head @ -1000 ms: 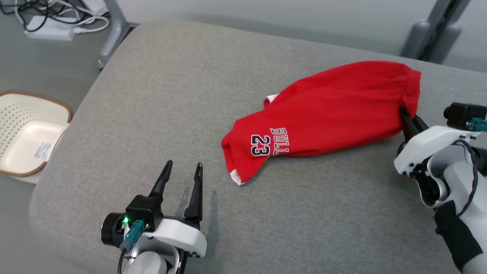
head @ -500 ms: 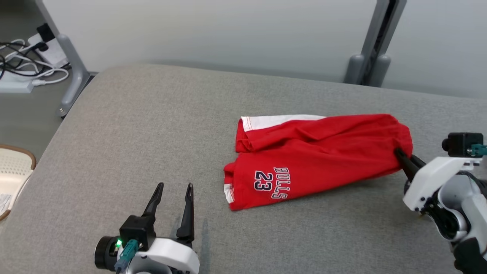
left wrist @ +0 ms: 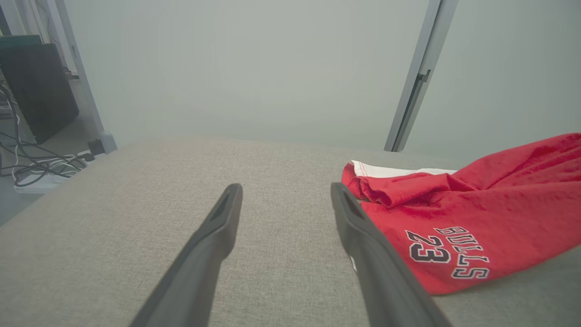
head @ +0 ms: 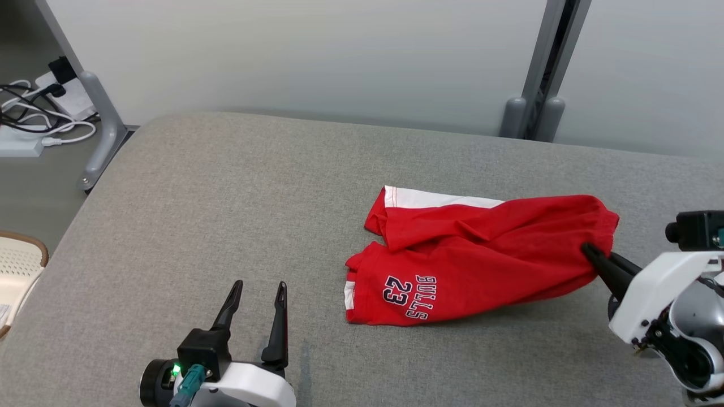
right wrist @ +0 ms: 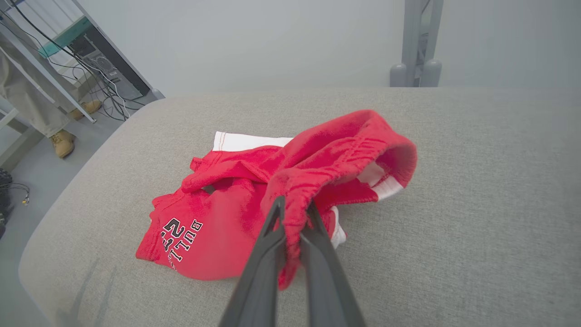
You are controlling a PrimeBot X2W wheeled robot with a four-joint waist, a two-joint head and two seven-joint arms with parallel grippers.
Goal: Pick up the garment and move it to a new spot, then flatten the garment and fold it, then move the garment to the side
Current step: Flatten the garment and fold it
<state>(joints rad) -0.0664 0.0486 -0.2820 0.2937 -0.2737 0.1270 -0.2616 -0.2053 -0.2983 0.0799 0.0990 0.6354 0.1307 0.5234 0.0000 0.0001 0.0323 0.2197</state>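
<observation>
One red garment [head: 481,254], shorts printed BULLS 23, lies rumpled right of centre on a grey padded surface [head: 226,198]; the right gripper [head: 588,249] is clamped on its waistband end, raising that end slightly while the legs rest on the padding; the left gripper [head: 258,284] hovers nearby, fingers spread, holding nothing; the relocation seems under way; flattening, folding and setting aside remain; count: one garment, two grippers, one pale basket [head: 17,260] at the left edge.
</observation>
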